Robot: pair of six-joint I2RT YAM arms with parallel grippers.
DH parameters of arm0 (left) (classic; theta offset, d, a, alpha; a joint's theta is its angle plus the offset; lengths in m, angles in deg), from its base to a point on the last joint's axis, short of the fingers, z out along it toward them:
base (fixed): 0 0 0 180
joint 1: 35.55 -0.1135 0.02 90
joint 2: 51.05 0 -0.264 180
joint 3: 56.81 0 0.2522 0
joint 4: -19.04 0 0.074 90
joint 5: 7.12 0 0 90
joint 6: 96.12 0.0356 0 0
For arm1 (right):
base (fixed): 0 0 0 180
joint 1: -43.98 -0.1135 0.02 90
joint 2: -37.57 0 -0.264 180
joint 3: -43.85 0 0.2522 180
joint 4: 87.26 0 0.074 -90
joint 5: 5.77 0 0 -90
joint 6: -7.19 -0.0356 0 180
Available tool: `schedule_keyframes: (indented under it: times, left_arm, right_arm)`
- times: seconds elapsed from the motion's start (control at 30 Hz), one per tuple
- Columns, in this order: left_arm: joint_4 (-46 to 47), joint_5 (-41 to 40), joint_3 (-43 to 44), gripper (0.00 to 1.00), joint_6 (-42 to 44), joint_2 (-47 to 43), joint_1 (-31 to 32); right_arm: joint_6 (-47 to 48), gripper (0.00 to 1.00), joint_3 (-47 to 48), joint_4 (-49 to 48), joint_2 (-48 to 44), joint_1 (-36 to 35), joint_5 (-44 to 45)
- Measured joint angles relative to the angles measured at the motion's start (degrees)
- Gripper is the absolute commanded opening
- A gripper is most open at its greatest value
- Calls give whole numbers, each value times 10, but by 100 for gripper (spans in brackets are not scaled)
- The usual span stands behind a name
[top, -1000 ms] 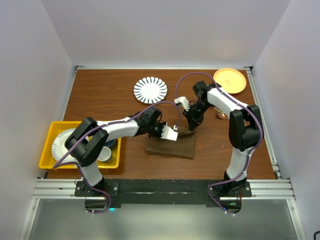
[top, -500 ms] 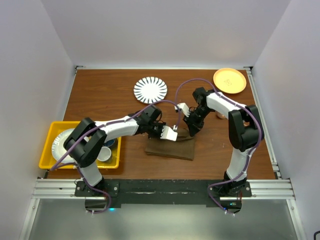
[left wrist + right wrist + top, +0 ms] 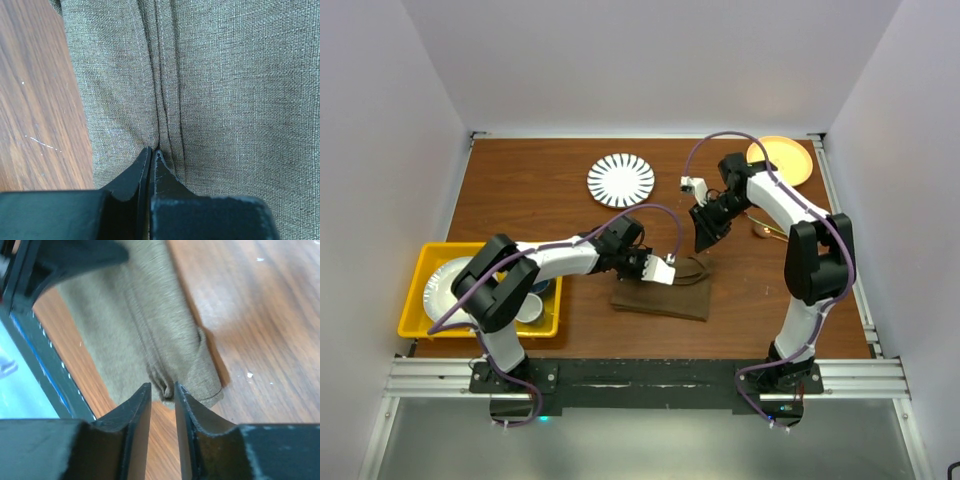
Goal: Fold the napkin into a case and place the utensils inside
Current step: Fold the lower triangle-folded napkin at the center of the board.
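At the near left corner of the bench (image 3: 520, 200) sat the yellow bin (image 3: 412, 292), which played no part in this step. Toward the middle of the near edge we found the napkin (image 3: 665, 298), doubled into a dark slab that was not yet a narrow case. The left gripper (image 3: 151, 154) was clenched on it, its tips pressed together over a pleat along the cloth's far edge, where several creases ran into the pinch.

To the right, the right gripper (image 3: 162, 389) hung released above the napkin's far right corner. Its jaws were parted by a narrow slit with nothing between them, and a small puckered tuck of cloth lay below. The utensils (image 3: 761, 229) lay near the right edge, well apart from the napkin and untouched.

We judged the fold only partly made. To do it well, the left pinch should anchor the gathered layers. The right should come down square on that puckered corner, take every layer at once, and draw it flat and taut. A shallow bite risked peeling off only the top layer and spoiling the pocket's mouth.
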Motion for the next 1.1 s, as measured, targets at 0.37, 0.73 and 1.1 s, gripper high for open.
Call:
schedule_keyframes:
  times: [0.37,0.73,1.1]
  left_arm:
    - [11,-4,-2,0,-19,0,0]
    - [17,-14,-2,0,-37,1,3]
    - [20,-17,-2,0,-50,2,4]
  right_arm:
    - [-105,35,-123,-83,-2,-1,75]
    - [-141,47,-106,-72,-51,10,86]
    - [-220,40,-114,-83,-56,37,134]
